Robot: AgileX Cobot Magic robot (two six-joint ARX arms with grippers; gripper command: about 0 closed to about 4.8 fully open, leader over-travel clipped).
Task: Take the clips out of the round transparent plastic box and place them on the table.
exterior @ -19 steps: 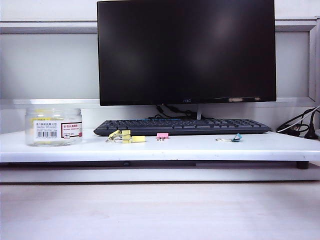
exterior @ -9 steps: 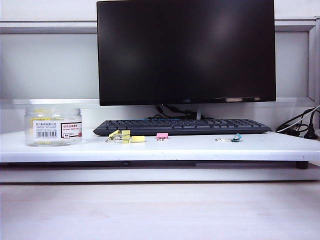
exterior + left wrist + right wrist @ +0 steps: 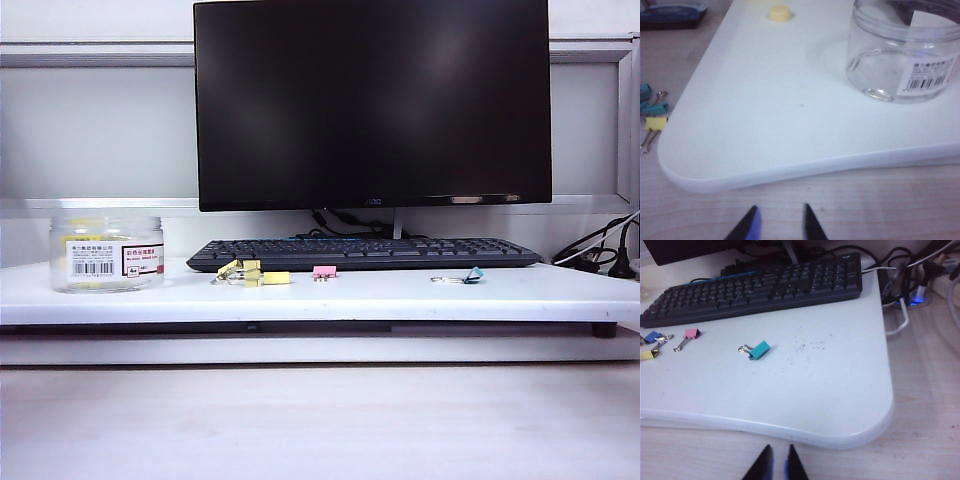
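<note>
Clips (image 3: 250, 272) lay in a small yellow cluster on the table (image 3: 400, 295), left of centre in the exterior view, just in front of the black keyboard (image 3: 365, 253); neither gripper appeared in that view. The left gripper (image 3: 779, 224) sat at the bottom edge of its wrist view over pale wood-grain surface (image 3: 865, 200), off the table's rounded corner, its two dark fingertips standing apart with nothing between them. The round transparent plastic box (image 3: 904, 50) stood well away from it, on the table toward the upper right of that frame. The right gripper (image 3: 779, 462) likewise sat low in its wrist view, short of the table edge, its fingertips drawn almost together and holding nothing; the nearest clip to it was a teal clip (image 3: 756, 350), well apart from it on the white board.

The box was a squat clear jar, open at the top, with a white barcode label and a red band; in the exterior view it stood at the far left of the table, with some yellow showing through its wall. The clips were small and yellow with thin silver wire handles.

Counted in the exterior view: one box, one keyboard, one monitor (image 3: 372, 105), one pink clip (image 3: 324, 271), one teal clip, and a yellow cluster of what looked like three clips, though I could not tell the exact number. The right wrist view also showed one blue clip (image 3: 652, 336). In the left wrist view one more yellow clip (image 3: 655, 124) and teal ones lay on the wood-grain at the left edge.
</note>
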